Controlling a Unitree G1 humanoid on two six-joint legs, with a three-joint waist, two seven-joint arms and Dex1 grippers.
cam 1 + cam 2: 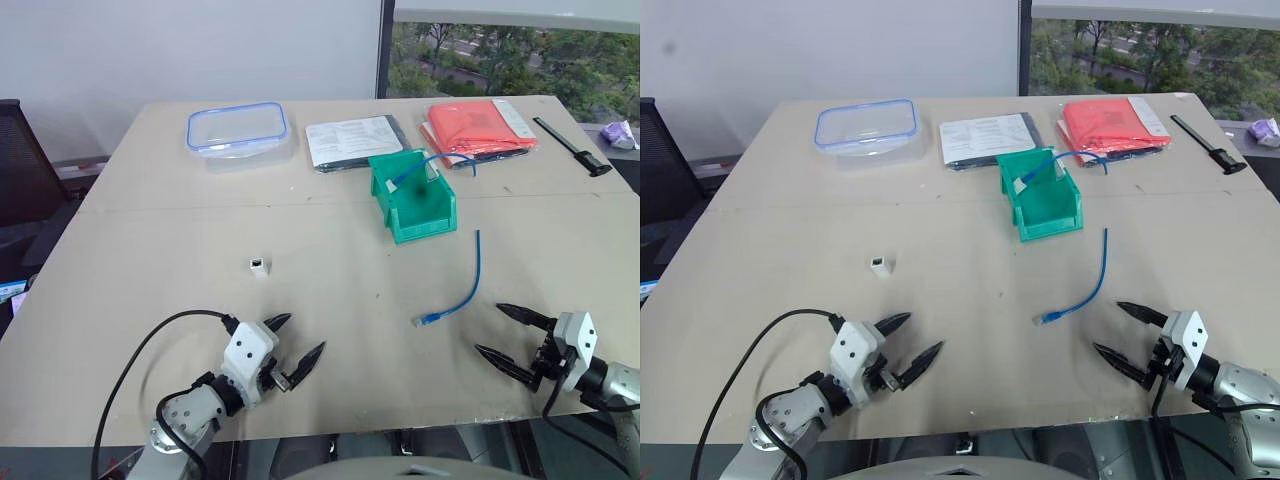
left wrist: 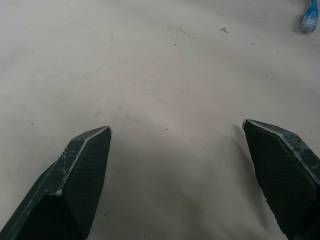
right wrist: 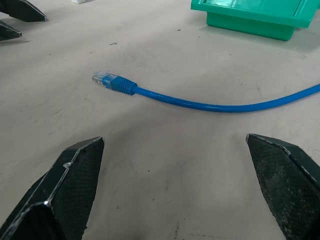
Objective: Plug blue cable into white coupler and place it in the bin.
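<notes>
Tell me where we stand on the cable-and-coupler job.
Nothing looks done yet for this pair. The blue cable lies loose on the table, unplugged, and the white coupler sits apart from it. The green bin already holds another blue cable. Nothing is in hand: left gripper and right gripper have open, empty jaws. Left: grasp both, mate them, bin them.

We see the blue cable (image 1: 462, 293) lying loose on the table, gently curved, its clear plug just ahead of our right claw (image 1: 512, 335) and a little to that claw's left. The white coupler (image 1: 259, 266), a tiny cube with a dark socket, sits alone ahead of our left claw (image 1: 298, 339). The green bin (image 1: 412, 195) stands upright well beyond the right claw, past the cable's far end.
</notes>
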